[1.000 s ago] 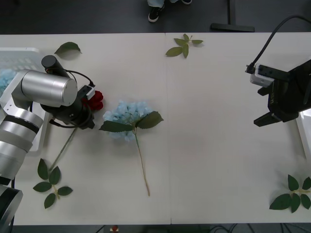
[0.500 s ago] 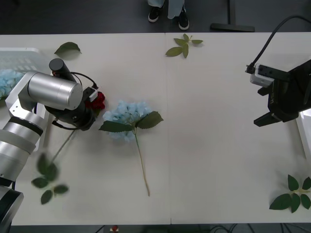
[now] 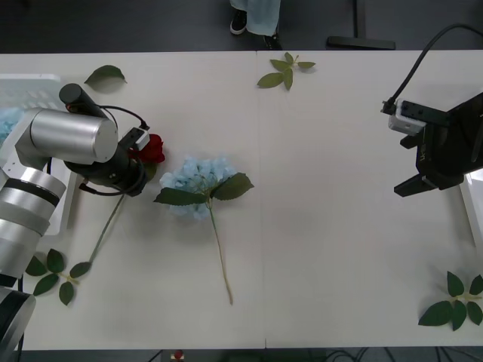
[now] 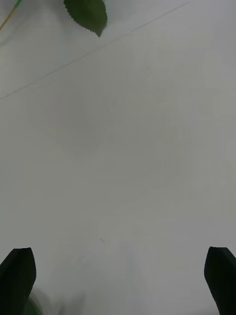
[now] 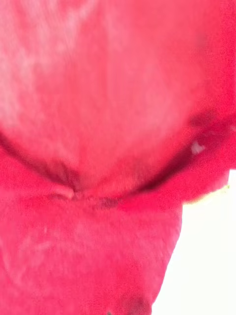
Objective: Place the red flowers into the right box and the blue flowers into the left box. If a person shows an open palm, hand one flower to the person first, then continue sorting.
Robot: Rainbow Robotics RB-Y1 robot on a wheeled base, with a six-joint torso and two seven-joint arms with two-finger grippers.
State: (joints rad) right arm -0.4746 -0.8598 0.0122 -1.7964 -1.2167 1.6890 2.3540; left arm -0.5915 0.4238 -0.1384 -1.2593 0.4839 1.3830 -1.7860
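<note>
Clamped in the left gripper (image 3: 139, 154) beside the pale blue hydrangea head (image 3: 198, 181), the deep red rose head (image 3: 152, 148) could be dropped if its trailing stem is snagged.

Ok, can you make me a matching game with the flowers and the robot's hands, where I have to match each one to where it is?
Things:
1. deep red rose head
2. pale blue fluffy hydrangea head
3. right gripper
4. shallow white plastic left box

Places:
A. hovering over bare table near the right edge
B. at the table's far left edge
C. right up against the left gripper
D. lying on the table, left of centre, stem pointing toward the robot

Pairs: 1-C, 2-D, 3-A, 4-B
</note>
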